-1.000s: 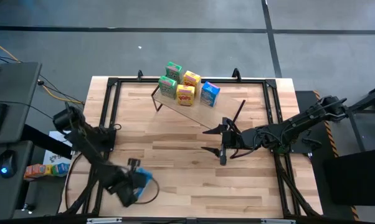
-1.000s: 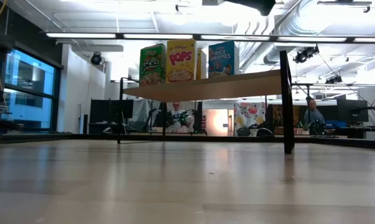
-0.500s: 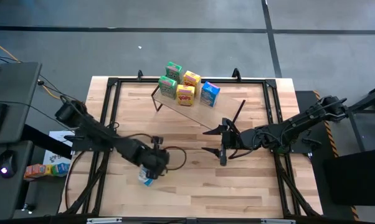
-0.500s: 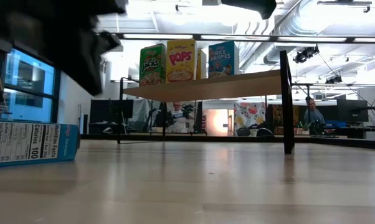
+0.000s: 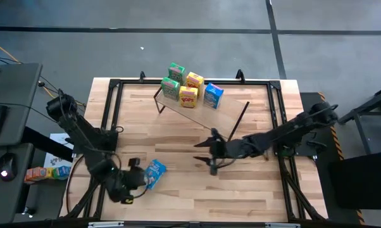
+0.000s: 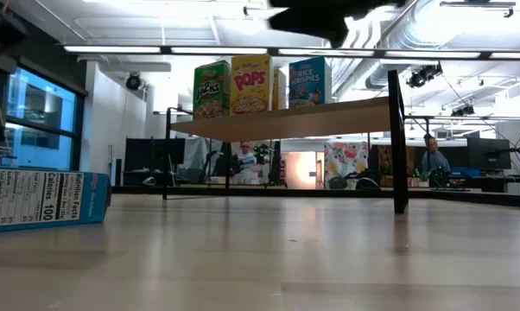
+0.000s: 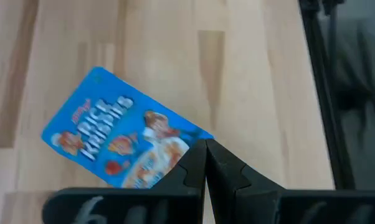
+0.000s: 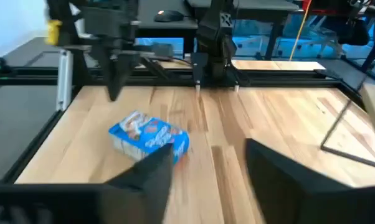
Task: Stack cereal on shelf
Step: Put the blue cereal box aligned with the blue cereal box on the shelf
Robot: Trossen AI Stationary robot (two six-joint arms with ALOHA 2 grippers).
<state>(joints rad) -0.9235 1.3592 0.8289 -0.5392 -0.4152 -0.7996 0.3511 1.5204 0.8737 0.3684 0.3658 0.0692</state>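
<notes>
Five cereal boxes are carried upright on the shelf (image 5: pixel 231 113): two green boxes (image 5: pixel 173 81), two yellow boxes (image 5: pixel 190 88) and one blue box (image 5: pixel 212 95). A sixth, the blue Rice Krispies box (image 5: pixel 154 173), is left flat on the table (image 5: pixel 178 139), not held. The left gripper (image 5: pixel 131 183) is seen fully closed, empty, just beside it. The right gripper (image 5: pixel 206 152), part-open and empty, has been moved nearer that box.
</notes>
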